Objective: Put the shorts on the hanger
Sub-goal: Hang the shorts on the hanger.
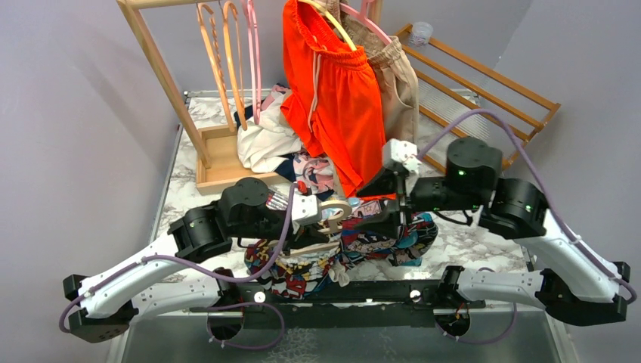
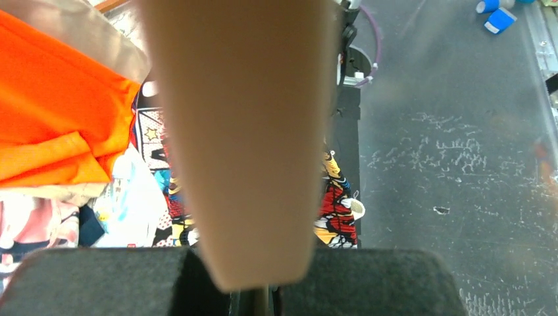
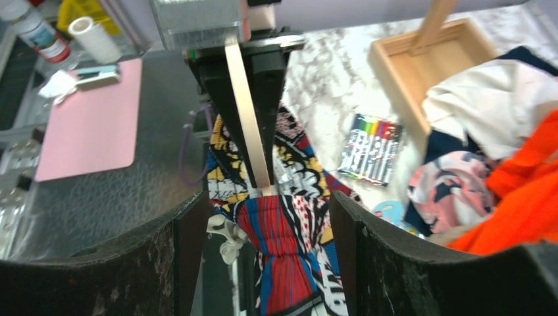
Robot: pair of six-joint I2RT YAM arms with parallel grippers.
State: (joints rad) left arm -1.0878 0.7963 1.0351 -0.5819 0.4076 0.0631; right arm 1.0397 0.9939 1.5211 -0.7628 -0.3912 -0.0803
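The comic-print shorts [image 1: 378,242] are between the two arms. My left gripper [image 1: 321,208] is shut on the cream hanger [image 1: 338,208]. In the left wrist view the hanger [image 2: 237,131] fills the middle, clamped in the gripper [image 2: 260,293], with the shorts [image 2: 335,197] behind it. In the right wrist view one hanger arm [image 3: 247,118] reaches down to the gathered red and blue waistband of the shorts [image 3: 289,243]. That waistband lies between the spread fingers of my right gripper [image 3: 270,217], which is open and stands just right of the hanger [image 1: 385,208].
Orange shorts [image 1: 336,98] and beige shorts [image 1: 397,76] hang from the wooden rack [image 1: 162,76], beside orange hangers [image 1: 219,53] and pink ones [image 1: 253,53]. A clothes pile [image 1: 272,140] lies behind the grippers. A marker pack [image 3: 372,148] rests on the marble top.
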